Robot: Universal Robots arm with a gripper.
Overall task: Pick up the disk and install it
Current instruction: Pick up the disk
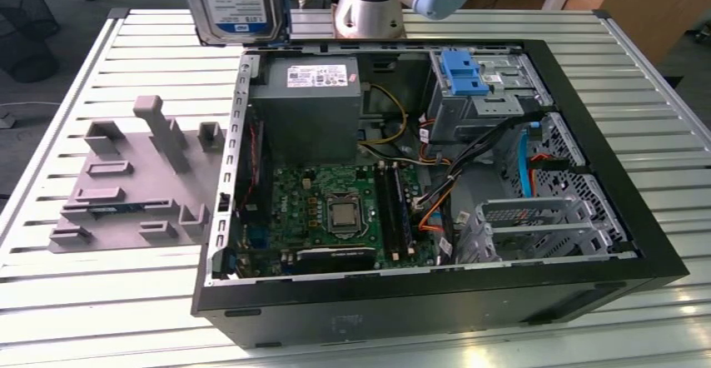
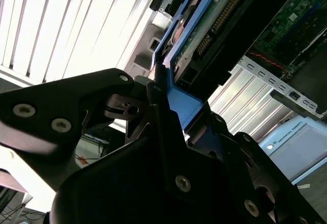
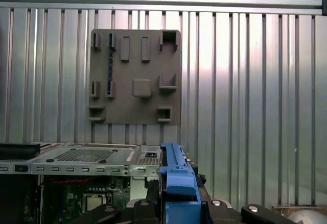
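Note:
The disk [image 1: 236, 2], silver with a white-and-blue label, hangs upright above the slatted table, just behind the far corner of the open computer case [image 1: 605, 147] on the exterior view's left. In the second wrist view my black gripper [image 2: 171, 106] is shut on the disk's blue carrier frame, and the disk [image 2: 202, 35] shows its circuit-board side beyond the fingers. In the first wrist view the blue frame's edge [image 3: 179, 180] stands up between the fingers of the gripper [image 3: 179, 206], above the case's edge.
Inside the case are a grey power supply [image 1: 305, 106], a motherboard [image 1: 333, 206], a drive bay with a blue latch bracket [image 1: 467, 72] and a metal drive cage [image 1: 534, 226]. A grey fixture plate [image 1: 133, 176] lies on the table beside the case. The arm's base [image 1: 372, 6] stands behind it.

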